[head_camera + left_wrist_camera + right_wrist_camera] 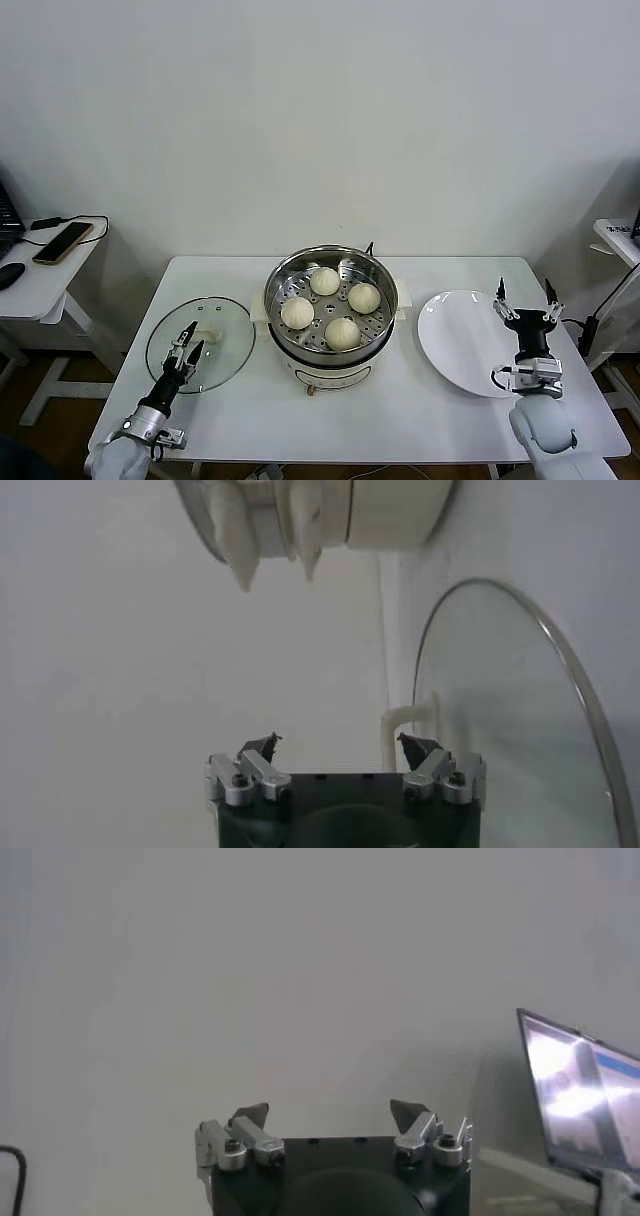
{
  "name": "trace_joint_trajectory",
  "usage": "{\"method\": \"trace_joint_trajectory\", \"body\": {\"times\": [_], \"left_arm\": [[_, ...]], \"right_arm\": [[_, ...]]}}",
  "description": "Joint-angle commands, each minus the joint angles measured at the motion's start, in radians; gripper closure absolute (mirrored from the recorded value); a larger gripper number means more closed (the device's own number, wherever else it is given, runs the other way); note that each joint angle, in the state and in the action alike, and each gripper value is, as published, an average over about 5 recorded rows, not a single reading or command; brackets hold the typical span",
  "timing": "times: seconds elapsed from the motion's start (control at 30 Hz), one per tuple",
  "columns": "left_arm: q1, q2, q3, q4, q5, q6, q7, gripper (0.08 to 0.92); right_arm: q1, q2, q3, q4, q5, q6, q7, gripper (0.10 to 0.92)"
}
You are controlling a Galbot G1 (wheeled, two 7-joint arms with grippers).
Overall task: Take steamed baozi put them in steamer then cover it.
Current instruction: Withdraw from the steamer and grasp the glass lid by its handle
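On the white surface (250,420), centre: steamer (378,279) holds four steamed baozi (343,333), all inside the steel basket; count confirmed, none on the white plate (455,340) at my right. Pot base mostly hidden beneath the basket. One glass lid (230,345) lies flat at my left. My left gripper (187,349) hovers over the lid, jaws apart, holding nothing. My right gripper (525,300) is held about level, well above the table at the plate's right edge, jaws apart, empty.
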State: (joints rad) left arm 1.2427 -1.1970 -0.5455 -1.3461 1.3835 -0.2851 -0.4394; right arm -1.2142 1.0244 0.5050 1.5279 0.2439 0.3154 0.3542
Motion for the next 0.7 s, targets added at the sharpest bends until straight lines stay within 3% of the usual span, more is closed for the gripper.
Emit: {"method": "trace_joint_trajectory", "body": {"times": [0.03,0.5,0.7], "left_arm": [[-0.099,-0.006,0.002,0.128,0.068,0.007,-0.033,0.177],[-0.118,-0.028,0.009,0.098,0.043,0.035,-0.029,0.177],[-0.162,-0.043,0.019,0.153,0.052,0.053,-0.028,0.177]], "right_arm": [[-0.044,0.021,0.034,0.002,-0.016,0.005,-0.005,0.203],[-0.042,0.037,0.027,-0.015,-0.033,0.006,-0.016,0.203],[-0.037,0.042,0.025,-0.018,-0.036,0.006,-0.017,0.203]]}}
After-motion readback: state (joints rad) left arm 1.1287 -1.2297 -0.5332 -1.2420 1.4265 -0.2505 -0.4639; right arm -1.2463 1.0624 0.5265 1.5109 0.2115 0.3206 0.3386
